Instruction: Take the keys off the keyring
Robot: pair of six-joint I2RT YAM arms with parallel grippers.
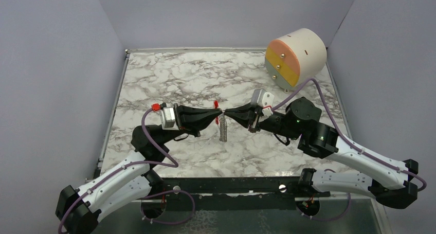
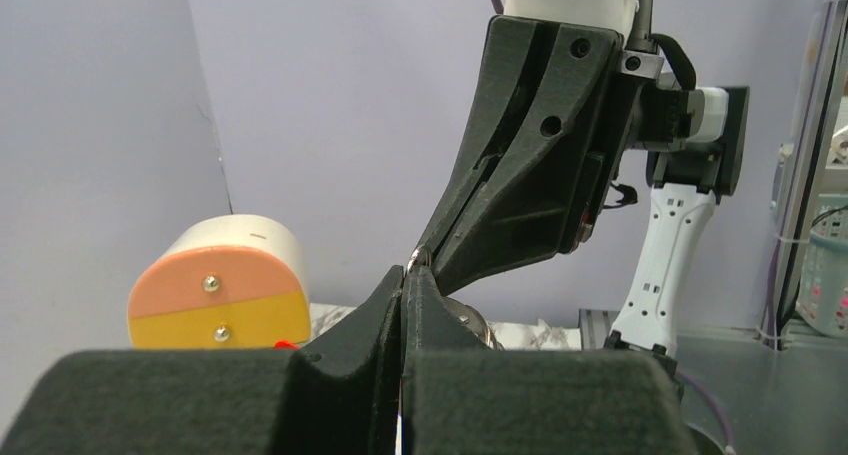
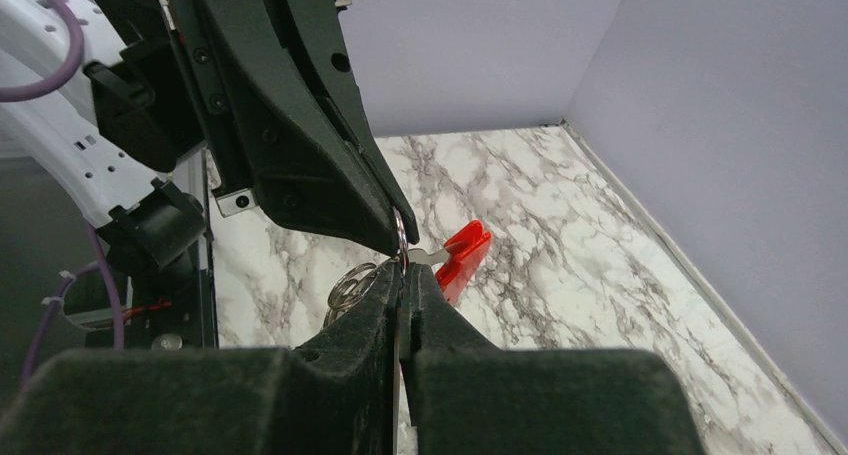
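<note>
Both grippers meet tip to tip above the middle of the marble table (image 1: 169, 79). My left gripper (image 1: 218, 114) and right gripper (image 1: 227, 114) are each shut on the keyring's thin silver ring (image 3: 400, 237). That ring (image 2: 417, 258) shows between the two sets of black tips. Below them the keyring's grey chain (image 1: 223, 131) hangs straight down. Its bright red piece (image 3: 463, 259) sticks out sideways on a short silvery shank, and looped silver rings (image 3: 350, 283) dangle beside my right fingers. The red piece is a key.
A round cream box (image 1: 295, 56) with pink and yellow drawer fronts stands at the table's far right corner. Lilac walls close in the table on three sides. A black rail (image 1: 226, 185) runs along the near edge between the arm bases.
</note>
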